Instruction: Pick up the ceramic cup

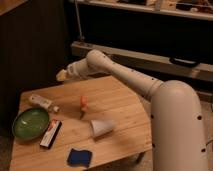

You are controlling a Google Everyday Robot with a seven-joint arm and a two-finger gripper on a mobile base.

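Wooden table (pixel 125 106): ceramic cup (pixel 102 128) lies tipped; gripper (pixel 62 75) seemingly above far-left edge.

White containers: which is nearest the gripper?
The tube-shaped bottle beside the green bowl; the ceramic cup lies farther. The gripper hovers above the table's far edge.

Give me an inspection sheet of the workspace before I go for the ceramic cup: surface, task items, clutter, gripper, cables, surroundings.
Surface: light wooden table, holding several loose items.
Job's things: small white ceramic cup, apparently lying on its side near the middle front, apart from everything else.
Clutter: round green bowl at left; white tube-shaped bottle behind it; flat black, red and white packet beside the bowl; small orange object behind the cup; blue pad at the front edge.
Grippers: gripper hovers above the table's far left edge, well away from the cup.
Cables: nothing seen.
Surroundings: dark shelving behind the table.
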